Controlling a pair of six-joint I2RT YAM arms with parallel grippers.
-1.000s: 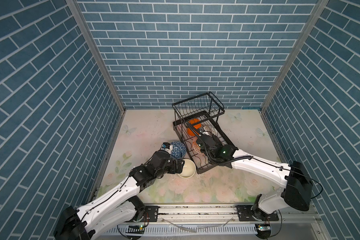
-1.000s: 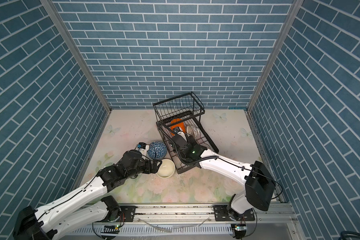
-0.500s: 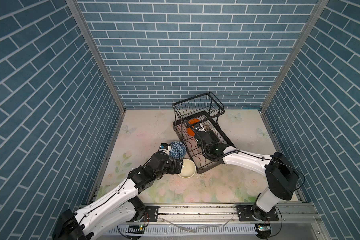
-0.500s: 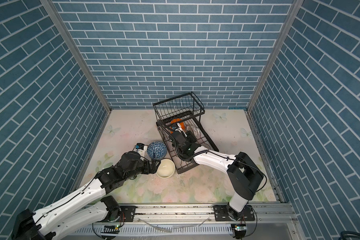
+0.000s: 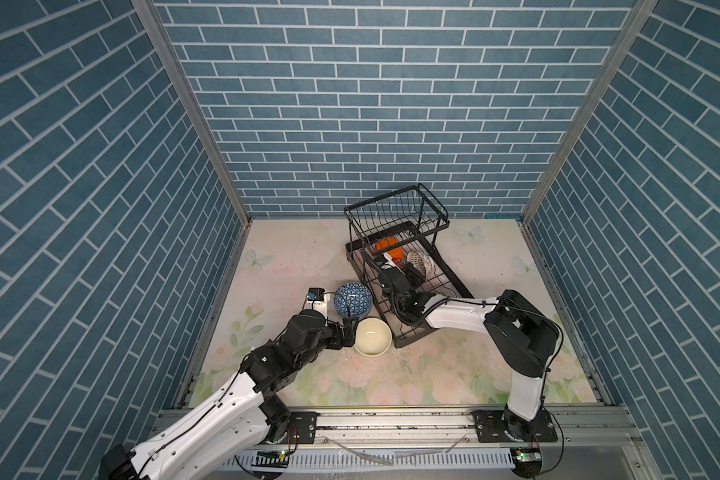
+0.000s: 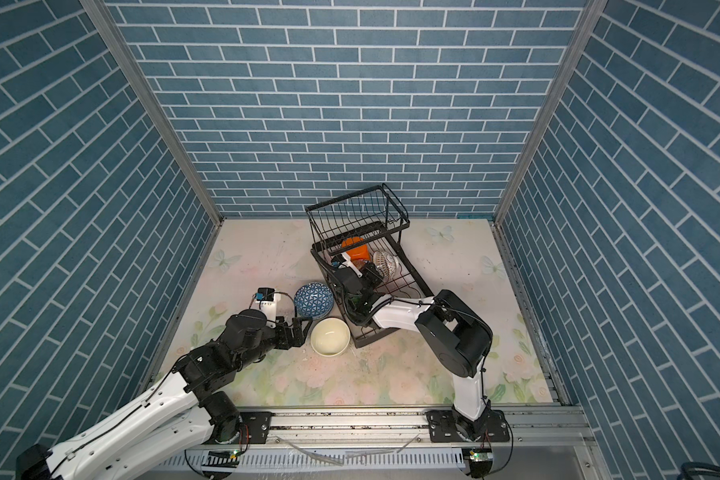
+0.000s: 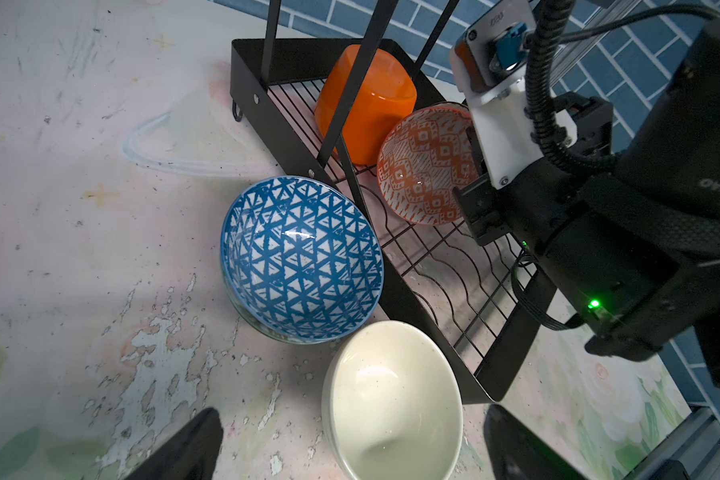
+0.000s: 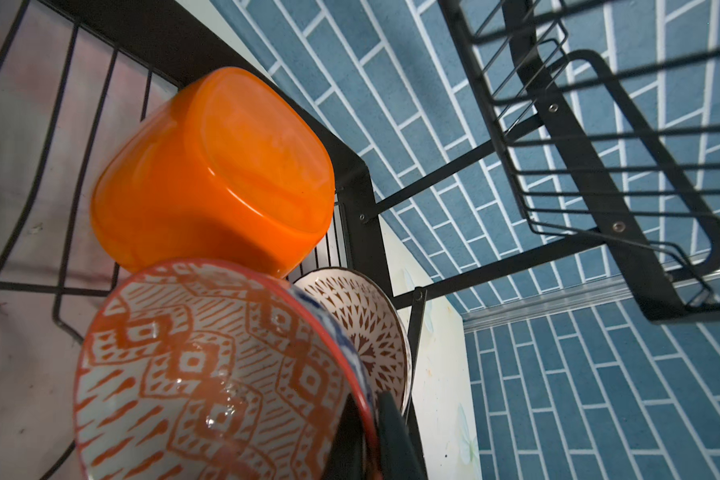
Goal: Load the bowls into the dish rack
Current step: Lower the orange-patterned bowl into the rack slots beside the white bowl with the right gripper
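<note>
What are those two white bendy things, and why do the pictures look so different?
They are two robot arms with pinching grippers. Two pictures look down from above; two come from cameras on the arms' wrists. A black dish rack stands on the flowery table, holding a plain orange bowl and a brown-patterned bowl. The right gripper is shut on a red-patterned bowl by its rim, in the rack too. The left gripper is open by a cream bowl; a blue bowl sits beside it on the table.
</note>
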